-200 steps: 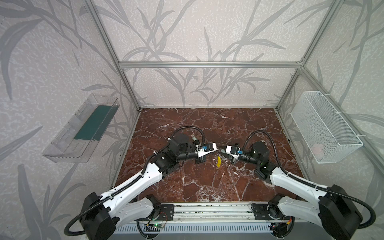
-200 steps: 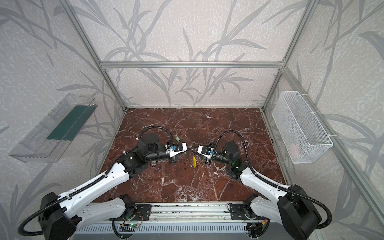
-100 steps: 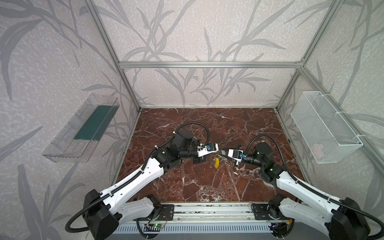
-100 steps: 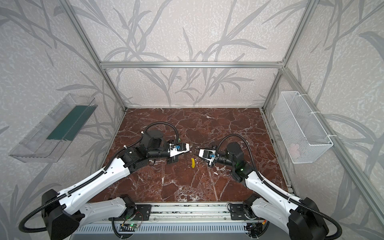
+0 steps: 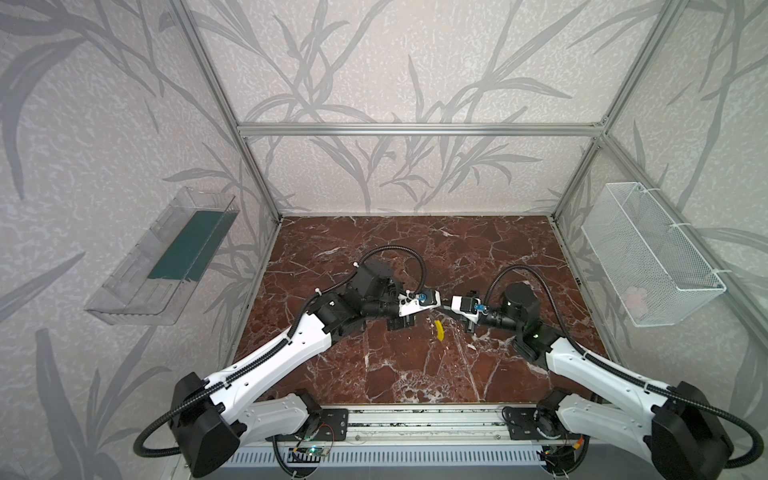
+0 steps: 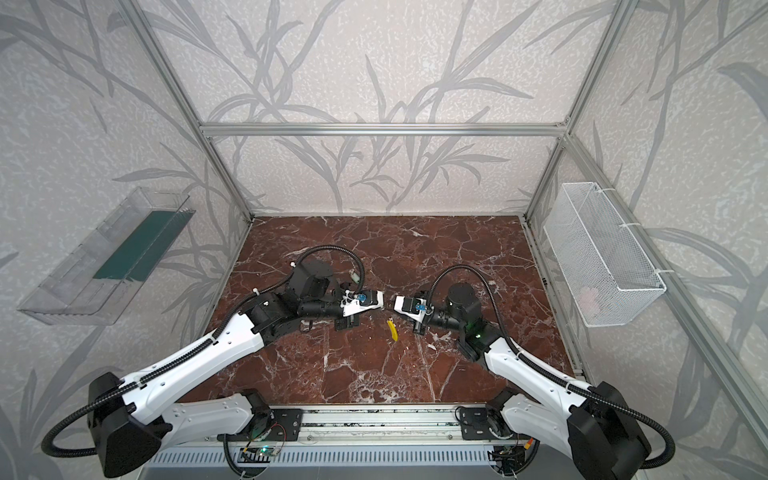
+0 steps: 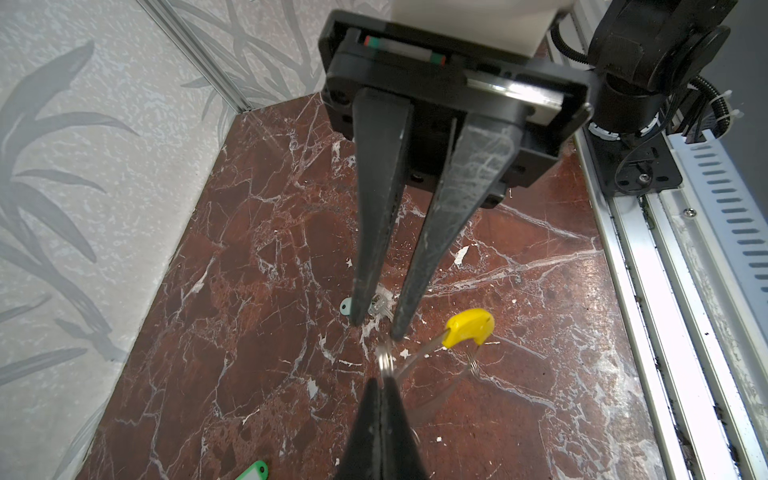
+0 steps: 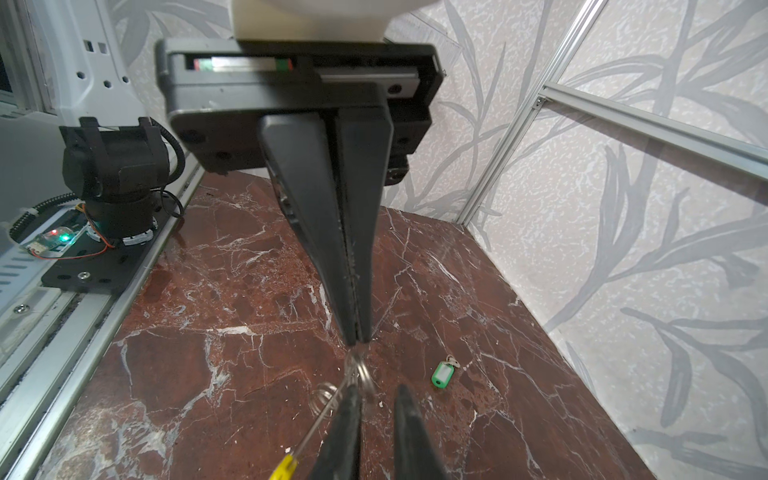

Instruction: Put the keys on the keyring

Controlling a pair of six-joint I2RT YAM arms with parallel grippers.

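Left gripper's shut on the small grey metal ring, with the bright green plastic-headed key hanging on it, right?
No: the right wrist view shows the green key lying loose on the marble floor. The left gripper is shut on the ring.

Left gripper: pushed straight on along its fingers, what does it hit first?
Probably the right gripper, facing it almost tip to tip, just past the keyring loop that the left gripper holds; depth is unclear.

Robotics lab test cell for sure: left arm (image 5: 270,365) and right arm (image 5: 602,376) mounted on a rail (image 5: 424,419), boxed in by an aluminium frame (image 5: 415,129) with leaf-print panels (image 5: 415,62). Bare circuit board (image 8: 52,240) with lit LEDs by one base too.
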